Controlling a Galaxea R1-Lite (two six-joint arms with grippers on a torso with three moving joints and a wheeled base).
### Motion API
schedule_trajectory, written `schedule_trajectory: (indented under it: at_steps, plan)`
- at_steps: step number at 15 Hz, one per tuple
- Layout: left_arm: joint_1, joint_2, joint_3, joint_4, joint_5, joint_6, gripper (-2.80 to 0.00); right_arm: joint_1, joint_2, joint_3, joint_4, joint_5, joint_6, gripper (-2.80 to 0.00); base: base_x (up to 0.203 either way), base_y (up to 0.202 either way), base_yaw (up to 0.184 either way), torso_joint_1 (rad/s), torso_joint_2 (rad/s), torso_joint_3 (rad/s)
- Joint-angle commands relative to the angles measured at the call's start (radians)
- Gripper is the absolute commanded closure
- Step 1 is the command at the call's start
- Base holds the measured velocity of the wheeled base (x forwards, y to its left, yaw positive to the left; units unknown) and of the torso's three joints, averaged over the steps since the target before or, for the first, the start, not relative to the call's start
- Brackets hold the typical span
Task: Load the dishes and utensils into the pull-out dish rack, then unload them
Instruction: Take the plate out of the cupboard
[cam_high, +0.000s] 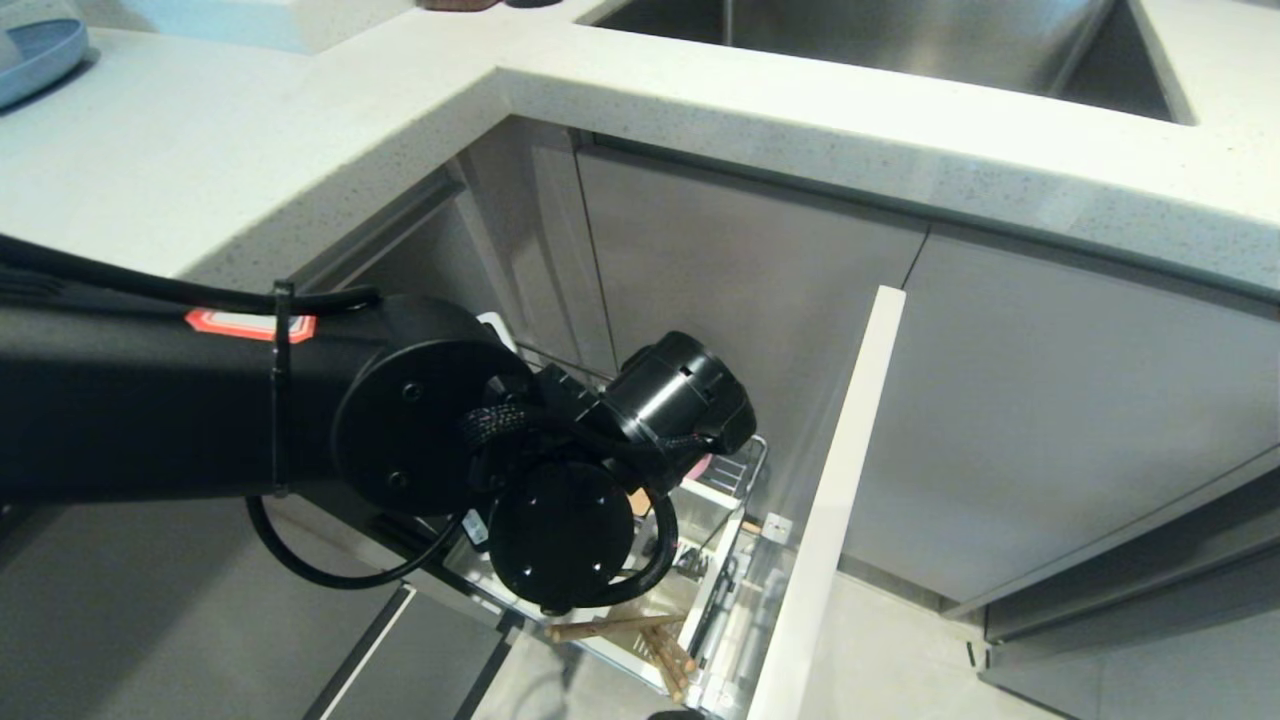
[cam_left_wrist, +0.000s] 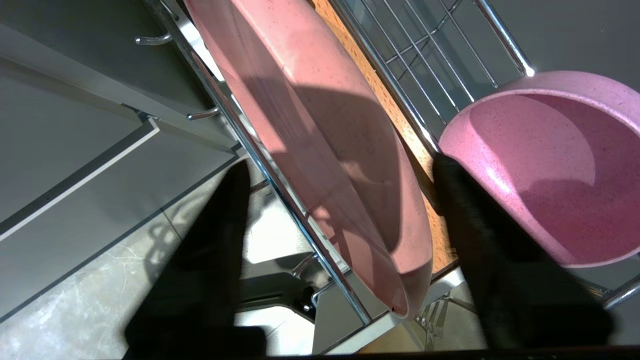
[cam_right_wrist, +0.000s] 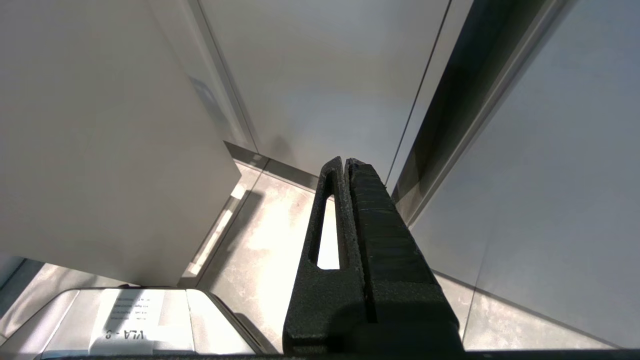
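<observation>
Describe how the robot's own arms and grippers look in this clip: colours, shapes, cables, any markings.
The left arm is a thick matte black tube ending in round, disc-shaped joint housings, with a red and white label on top, a black cable tie around it and black cables looping beneath. The left gripper shows two dark, tapered fingers. The right gripper has black, rough-textured flat fingers; one has a long slot through it.

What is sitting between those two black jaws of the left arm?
In the left wrist view, the flat round matte pink plate stands on edge between them, against a chrome rack wire. The deep pink bowl lies outside them.
</observation>
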Motion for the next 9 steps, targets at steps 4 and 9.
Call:
schedule_trajectory:
  at_steps: [4, 9]
  plan:
    - [0.000, 0.000, -0.010, 0.005, 0.006, -0.006, 0.00, 0.001, 0.000, 0.002, 0.000, 0.000, 0.001, 0.00, 0.000, 0.000, 0.000, 0.000, 0.00, 0.000]
    - [-0.005, 0.002, -0.020, 0.004, 0.005, -0.006, 0.00, 0.001, 0.000, 0.002, 0.000, 0.000, 0.000, 0.00, 0.000, 0.000, 0.000, 0.000, 0.00, 0.000]
